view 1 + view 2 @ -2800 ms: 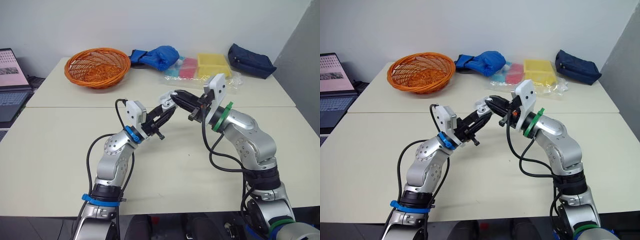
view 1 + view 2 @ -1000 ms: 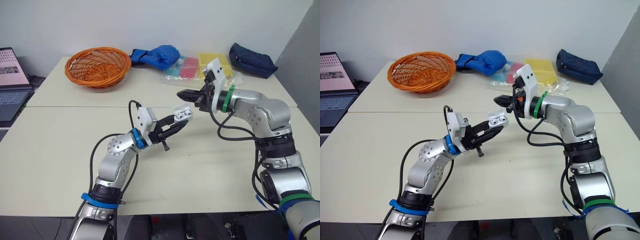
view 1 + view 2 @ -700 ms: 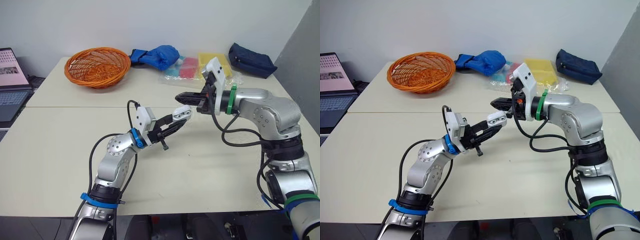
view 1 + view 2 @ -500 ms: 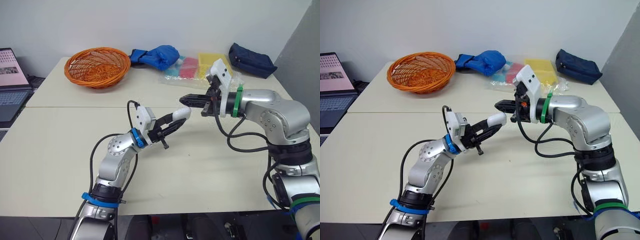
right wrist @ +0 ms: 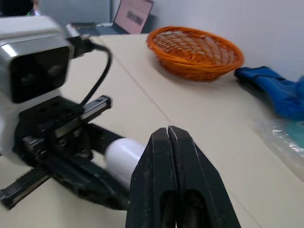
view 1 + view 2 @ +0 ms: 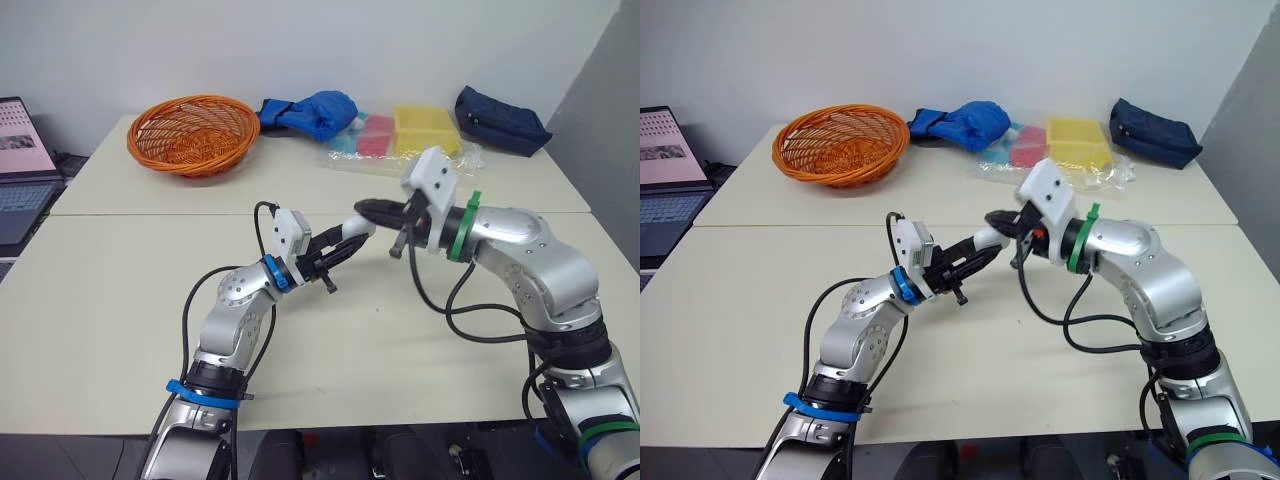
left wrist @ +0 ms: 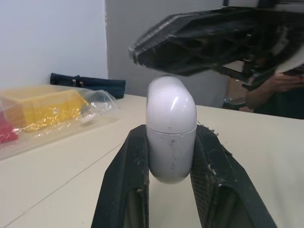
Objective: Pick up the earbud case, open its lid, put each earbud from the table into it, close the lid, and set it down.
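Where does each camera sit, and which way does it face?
Head stereo pair: on the head, facing forward and down over the beige table; both arms show, the left gripper clamping the white rounded plastic earbud case, the right gripper close by its top.
Left wrist: on the left arm, along its black fingers, facing the case, the right gripper and the yellow plastic box.
Right wrist: on the right arm, along its shut fingers, facing the case, the left gripper and the orange woven basket.
Shared: every view shows the case.
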Controlling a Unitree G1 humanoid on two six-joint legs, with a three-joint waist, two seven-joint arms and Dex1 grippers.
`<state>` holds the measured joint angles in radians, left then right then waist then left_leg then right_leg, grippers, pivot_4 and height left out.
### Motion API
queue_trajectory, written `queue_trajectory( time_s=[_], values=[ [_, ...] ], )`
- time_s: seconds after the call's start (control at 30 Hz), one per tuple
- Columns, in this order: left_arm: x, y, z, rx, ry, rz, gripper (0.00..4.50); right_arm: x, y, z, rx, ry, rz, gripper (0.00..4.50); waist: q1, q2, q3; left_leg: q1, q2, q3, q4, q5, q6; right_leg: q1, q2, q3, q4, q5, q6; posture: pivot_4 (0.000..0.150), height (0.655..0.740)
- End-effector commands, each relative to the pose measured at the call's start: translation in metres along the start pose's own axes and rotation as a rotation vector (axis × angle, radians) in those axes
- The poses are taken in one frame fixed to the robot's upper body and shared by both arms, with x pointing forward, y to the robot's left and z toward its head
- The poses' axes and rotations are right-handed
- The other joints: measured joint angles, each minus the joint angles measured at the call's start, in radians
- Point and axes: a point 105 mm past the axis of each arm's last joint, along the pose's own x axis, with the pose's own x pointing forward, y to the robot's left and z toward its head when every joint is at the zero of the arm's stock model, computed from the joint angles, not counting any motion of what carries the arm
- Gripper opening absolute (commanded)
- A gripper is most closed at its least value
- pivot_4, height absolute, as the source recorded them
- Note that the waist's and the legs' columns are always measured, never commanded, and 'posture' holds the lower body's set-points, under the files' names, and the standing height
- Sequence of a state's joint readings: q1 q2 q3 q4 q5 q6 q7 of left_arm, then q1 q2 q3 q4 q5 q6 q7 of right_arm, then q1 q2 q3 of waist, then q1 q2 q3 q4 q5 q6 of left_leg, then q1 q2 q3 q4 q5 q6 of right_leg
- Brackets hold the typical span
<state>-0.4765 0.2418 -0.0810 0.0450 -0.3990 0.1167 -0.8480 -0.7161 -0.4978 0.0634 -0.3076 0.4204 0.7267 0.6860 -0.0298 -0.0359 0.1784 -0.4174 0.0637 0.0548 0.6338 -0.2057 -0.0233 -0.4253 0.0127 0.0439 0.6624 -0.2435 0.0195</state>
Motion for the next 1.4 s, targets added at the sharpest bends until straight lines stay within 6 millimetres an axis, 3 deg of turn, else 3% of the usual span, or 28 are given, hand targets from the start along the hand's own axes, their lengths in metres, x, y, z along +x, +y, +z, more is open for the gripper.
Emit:
queue_trajectory(
  time_s=[0.03,0.1,0.2,0.3,0.4,0.6,0.83,0.97,1.13,1.27,1.4],
  values=[
    [0.001,0.000,0.009,-0.261,0.077,-0.087,0.77,-0.035,0.013,0.012,-0.076,-0.047,0.142,0.60,0.005,0.000,0.000,-0.001,0.000,-0.001,0.000,0.000,0.000,0.000,0.000,-0.001,0.000,0.000,0.000,0.150,0.7400],
    [0.000,-0.001,0.012,-0.405,0.132,-0.127,0.77,-0.046,0.016,0.006,-0.093,-0.021,0.185,1.22,0.001,0.000,0.000,-0.001,0.000,-0.004,0.000,0.000,0.000,0.001,0.000,-0.003,-0.002,-0.001,0.001,0.150,0.7400],
    [-0.004,-0.006,0.015,-0.474,0.211,-0.197,0.77,-0.057,0.016,-0.006,-0.112,0.004,0.223,2.35,-0.005,0.000,0.000,-0.001,0.000,-0.003,-0.001,0.000,0.000,0.000,0.000,-0.002,-0.002,-0.001,0.001,0.150,0.7400],
    [-0.013,0.006,-0.015,-0.625,0.370,-0.074,0.77,-0.074,0.020,-0.046,-0.139,0.083,0.278,3.39,-0.004,0.000,0.000,0.001,0.000,-0.004,-0.001,0.000,0.000,0.002,0.001,-0.003,-0.001,-0.001,0.001,0.150,0.7400],
    [-0.022,0.005,-0.032,-0.739,0.462,-0.031,0.77,-0.082,0.025,-0.063,-0.139,0.108,0.317,4.48,-0.006,0.000,0.000,0.003,0.000,-0.004,0.000,0.000,0.000,0.003,0.001,-0.002,0.000,-0.001,0.001,0.150,0.7400],
    [-0.045,0.000,-0.074,-0.935,0.614,0.122,0.77,-0.080,0.030,-0.084,-0.091,0.133,0.306,4.48,-0.007,0.000,0.000,0.003,0.000,-0.004,0.000,0.000,0.000,0.002,0.001,-0.002,0.001,-0.001,0.000,0.150,0.7400],
    [-0.048,-0.001,-0.089,-0.988,0.647,0.215,0.77,-0.072,0.030,-0.085,-0.087,0.115,0.236,4.48,-0.003,0.000,0.000,0.003,-0.001,-0.004,0.001,0.000,0.000,0.003,0.000,-0.001,0.001,-0.001,0.001,0.150,0.7400],
    [-0.049,0.000,-0.091,-1.002,0.654,0.250,2.03,-0.073,0.025,-0.088,-0.113,0.133,0.211,4.50,-0.002,0.000,0.000,0.003,-0.001,-0.004,0.003,0.000,0.000,0.004,0.000,-0.002,0.002,0.000,0.001,0.150,0.7400],
    [-0.055,0.006,-0.078,-1.002,0.631,0.249,3.41,-0.074,0.021,-0.088,-0.102,0.132,0.207,4.50,-0.005,0.000,0.000,0.005,-0.001,-0.004,0.005,0.000,0.000,0.005,0.001,-0.001,0.003,0.001,-0.001,0.150,0.7400],
    [-0.079,0.024,-0.063,-0.914,0.621,0.330,4.48,-0.080,0.013,-0.097,-0.120,0.159,0.200,4.50,-0.011,0.000,0.000,0.007,0.000,-0.004,0.004,0.000,0.000,0.005,0.002,0.000,0.004,0.002,-0.002,0.150,0.7400],
    [-0.126,0.040,-0.039,-0.656,0.678,0.358,4.48,-0.090,0.000,-0.103,-0.143,0.183,0.194,4.50,-0.033,0.000,0.000,0.010,0.000,-0.004,0.001,0.000,0.000,0.005,0.003,0.002,0.005,0.001,-0.003,0.150,0.7400]
  ],
)
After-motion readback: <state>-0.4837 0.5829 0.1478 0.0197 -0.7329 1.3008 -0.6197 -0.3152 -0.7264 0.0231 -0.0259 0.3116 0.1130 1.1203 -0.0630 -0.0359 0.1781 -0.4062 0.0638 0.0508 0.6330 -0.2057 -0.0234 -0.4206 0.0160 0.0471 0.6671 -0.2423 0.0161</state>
